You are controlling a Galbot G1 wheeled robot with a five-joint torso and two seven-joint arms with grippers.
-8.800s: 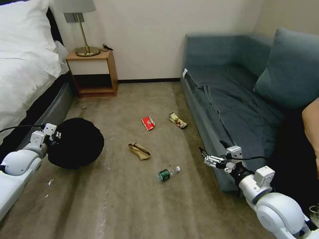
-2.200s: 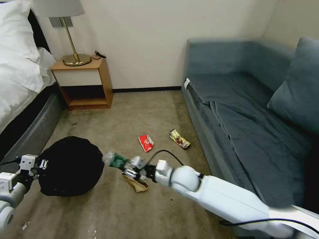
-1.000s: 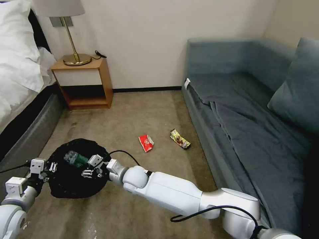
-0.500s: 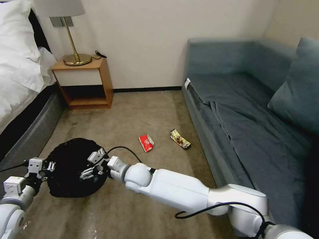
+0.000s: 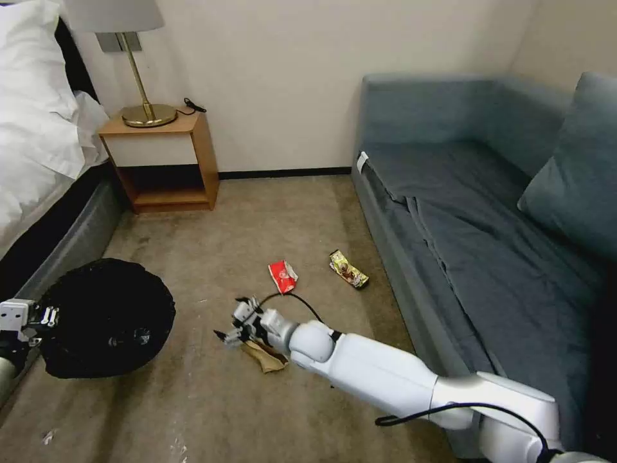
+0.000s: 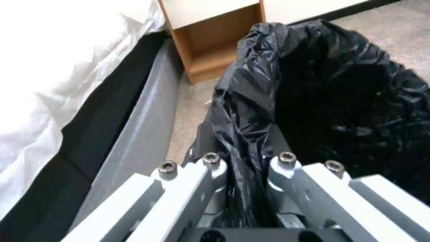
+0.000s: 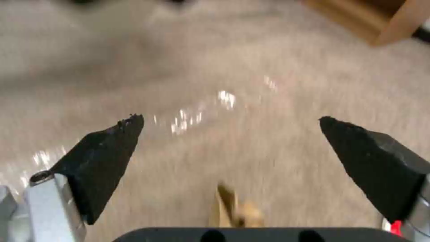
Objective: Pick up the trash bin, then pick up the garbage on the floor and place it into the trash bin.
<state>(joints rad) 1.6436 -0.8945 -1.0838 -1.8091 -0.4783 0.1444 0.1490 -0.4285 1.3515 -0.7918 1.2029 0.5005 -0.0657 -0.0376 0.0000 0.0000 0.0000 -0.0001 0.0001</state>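
Head view: your left tool [image 5: 38,319] holds the bin [image 5: 106,316] at eight o'clock; your right tool [image 5: 232,325], spread and empty, hovers over the paper bag [image 5: 265,355]. Packet [image 5: 283,276] and wrapper [image 5: 348,268] lie just below mid-frame, uncollected.

Left wrist: the tool is clamped on the bin's liner [image 6: 244,111].

Right wrist: fingers [image 7: 105,158] wide apart above carpet, bag just beneath.

Bare carpet [image 5: 257,218] is lying open mid-frame; the bed [image 5: 38,193] and sofa [image 5: 463,225] are hemming both sides.
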